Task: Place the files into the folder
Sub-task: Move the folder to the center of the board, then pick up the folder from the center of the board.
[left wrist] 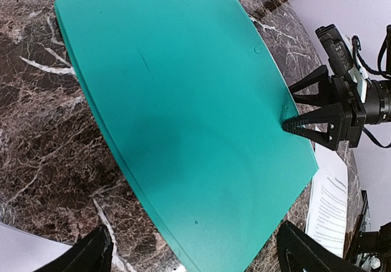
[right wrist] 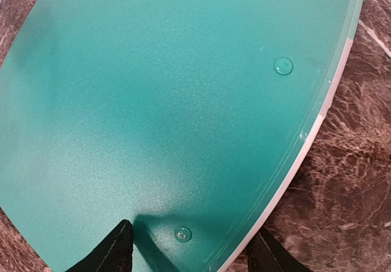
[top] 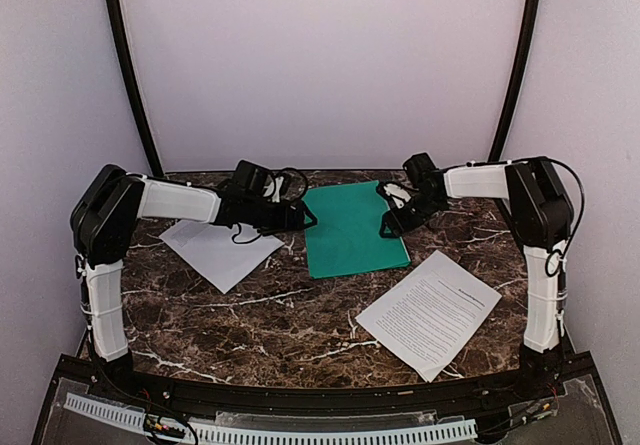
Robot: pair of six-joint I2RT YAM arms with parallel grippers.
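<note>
Folder spine (right wrist: 338, 70) (pale, right-wrist and top views)

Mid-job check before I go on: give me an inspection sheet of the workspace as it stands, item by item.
Surface: dark marble-pattern table, no spills seen.
Job's things: green folder closed, flat at centre, pale spine strip along its right edge; one sheet to its left, partly under the left arm; another sheet at near right, apart from the folder. Neither is inside yet.
Clutter: nothing seen.
Grippers: left gripper jaws wide open at the folder's left edge; right gripper jaws apart, astride the spine edge, one finger on the cover.
Cables: black loops at the left wrist.
Surroundings: pale walls; two black curved posts; white slotted rail at the near edge.
</note>
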